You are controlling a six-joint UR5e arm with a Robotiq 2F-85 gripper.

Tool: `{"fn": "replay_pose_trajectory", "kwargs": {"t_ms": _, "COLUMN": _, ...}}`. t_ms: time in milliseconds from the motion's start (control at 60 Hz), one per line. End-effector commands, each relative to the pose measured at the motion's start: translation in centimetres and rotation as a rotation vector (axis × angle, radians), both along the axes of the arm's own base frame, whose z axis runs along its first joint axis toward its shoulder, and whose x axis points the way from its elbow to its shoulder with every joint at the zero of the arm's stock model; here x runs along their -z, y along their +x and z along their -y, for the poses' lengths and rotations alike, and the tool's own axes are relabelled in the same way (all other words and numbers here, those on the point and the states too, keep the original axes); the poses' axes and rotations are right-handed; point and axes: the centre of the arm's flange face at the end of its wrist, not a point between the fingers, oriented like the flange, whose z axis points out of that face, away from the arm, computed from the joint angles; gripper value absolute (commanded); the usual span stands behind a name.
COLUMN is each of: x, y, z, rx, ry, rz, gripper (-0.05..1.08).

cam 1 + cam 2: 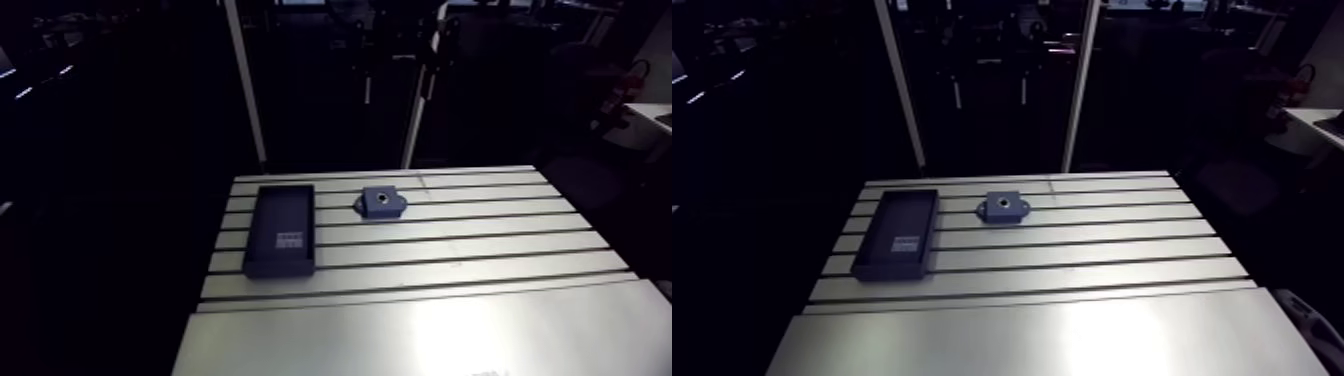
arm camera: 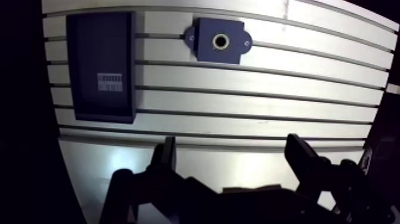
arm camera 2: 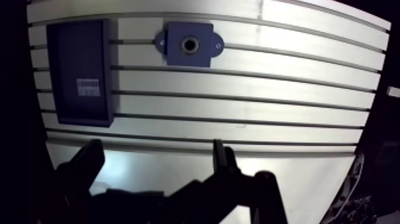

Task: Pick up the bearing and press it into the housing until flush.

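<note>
The jaws hang wide open and hold nothing. The housing (image 2: 203,45) sits on the counter (image 2: 250,101) well ahead of them, beside a dark tray (image 2: 100,47). A bearing shows in the middle of the housing.

Slotted table (image 1: 470,250): blue tray (image 1: 282,228), housing (image 1: 381,203) apart.

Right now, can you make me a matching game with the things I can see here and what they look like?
Things:
1 tray
2 housing
3 table
4 jaws

Looks:
a blue, with a round hole in the middle
b silvery, with long slots
c apart, holding nothing
d dark, with a small label inside

Pairs: 1-d; 2-a; 3-b; 4-c
</note>
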Motion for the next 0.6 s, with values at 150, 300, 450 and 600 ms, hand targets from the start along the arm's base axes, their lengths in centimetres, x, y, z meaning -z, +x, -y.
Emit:
{"fn": "replay_pose_trajectory", "kwargs": {"t_ms": 150, "x": -3.2, "y": 1.9, "z": 0.7, "rx": -0.007, "ry": -0.006, "rz": -0.032, "gripper": 0.0}}
{"fn": "replay_pose_trajectory", "kwargs": {"t_ms": 300, "x": -4.2, "y": 2.7, "z": 0.8, "rx": -0.006, "ry": -0.009, "rz": -0.039, "gripper": 0.0}}
{"fn": "replay_pose_trajectory", "kwargs": {"t_ms": 450, "x": -5.0, "y": 3.5, "z": 0.9, "rx": -0.004, "ry": -0.008, "rz": -0.045, "gripper": 0.01}}
{"fn": "replay_pose_trajectory", "kwargs": {"t_ms": 600, "x": -5.5, "y": 4.0, "z": 0.9, "rx": -0.001, "ry": -0.007, "rz": -0.053, "gripper": 0.01}}
